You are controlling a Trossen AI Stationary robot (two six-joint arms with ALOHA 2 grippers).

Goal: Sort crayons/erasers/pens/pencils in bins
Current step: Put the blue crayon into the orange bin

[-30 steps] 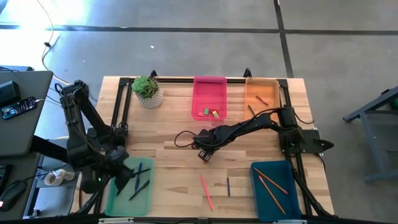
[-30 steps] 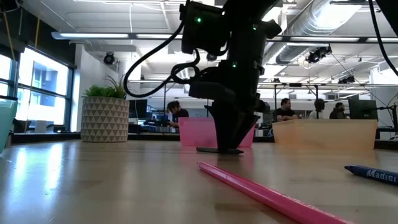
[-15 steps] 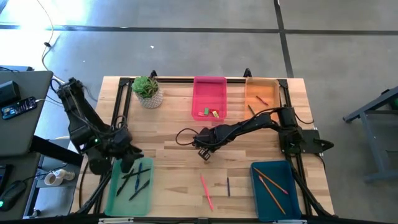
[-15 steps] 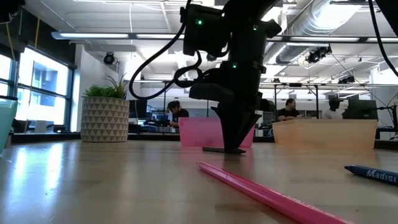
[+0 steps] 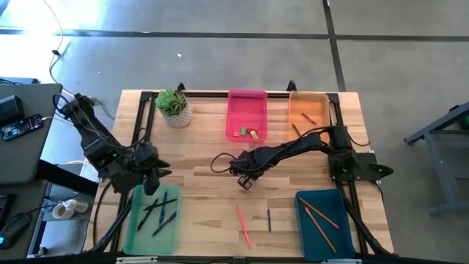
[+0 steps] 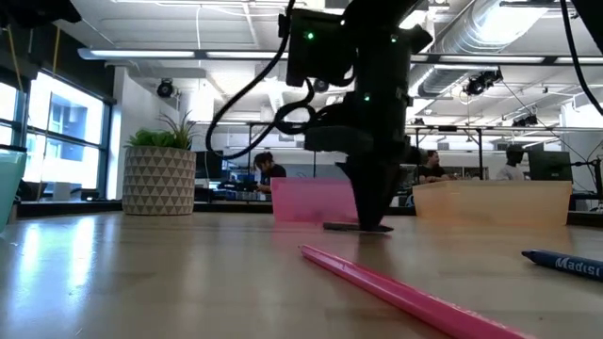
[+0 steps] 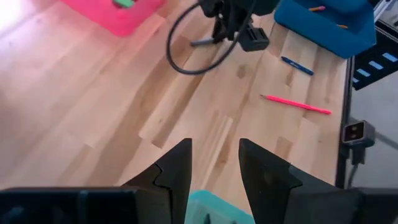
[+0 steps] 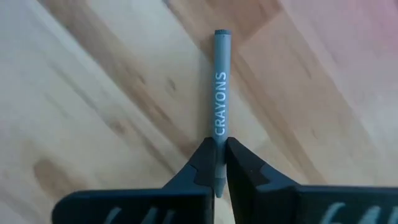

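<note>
Right wrist view: right hand [image 8: 217, 163] pinches grey crayon [image 8: 220, 109], hiding its tip.

I'm looking into a large open-plan office or lab: beyond my wooden desk [image 6: 141, 273], people [image 6: 267, 169] sit at rows of monitors [image 6: 551, 166] under exposed ceiling ducts [image 6: 490, 33] and strip lighting. The overhead camera shows bare concrete floor [image 5: 220, 59] around the rig.
</note>
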